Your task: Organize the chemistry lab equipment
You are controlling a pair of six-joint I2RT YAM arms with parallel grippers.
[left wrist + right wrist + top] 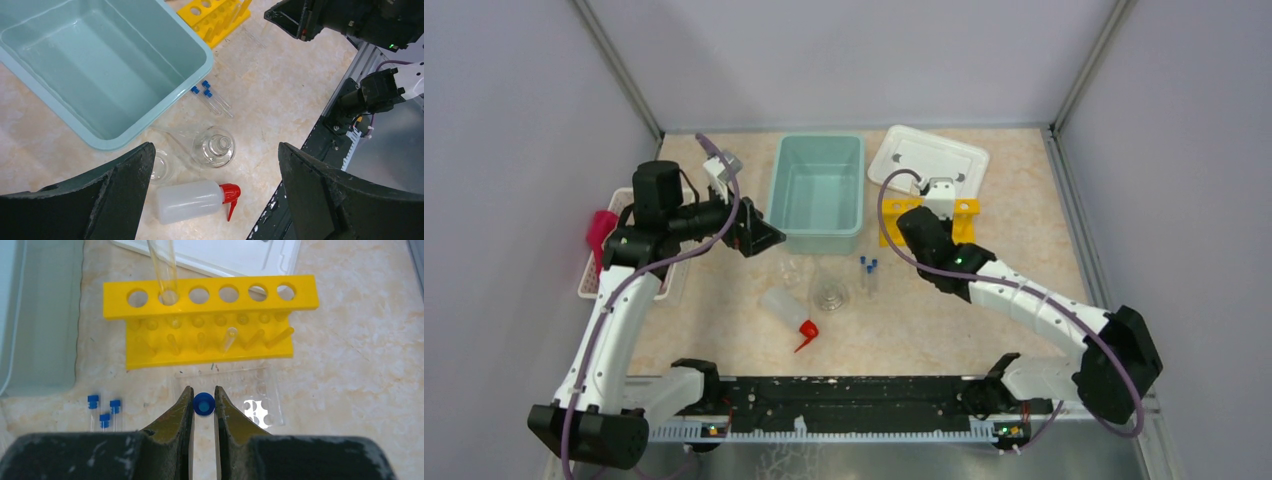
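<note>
Three blue-capped tubes [104, 418] are lying at lower left of the right wrist view. Right claw [204, 396] is clamping a fourth tube [204, 404] just below the yellow rack [210, 354]. Left claw [215, 150] is hanging wide apart above flask [214, 146] and squeeze bottle [189, 201].

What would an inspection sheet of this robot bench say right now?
Surface: beige marbled table.
Job's things: yellow rack holds a clear tube; three blue-capped tubes, flask, beaker and squeeze bottle sit loose beside the teal bin.
Clutter: white lid behind the rack; white basket with pink cloth at the left.
Grippers: left gripper open, empty; right gripper shut on a capped tube.
Cables: purple cables loop along both arms.
Surroundings: plain pale walls, metal frame.
</note>
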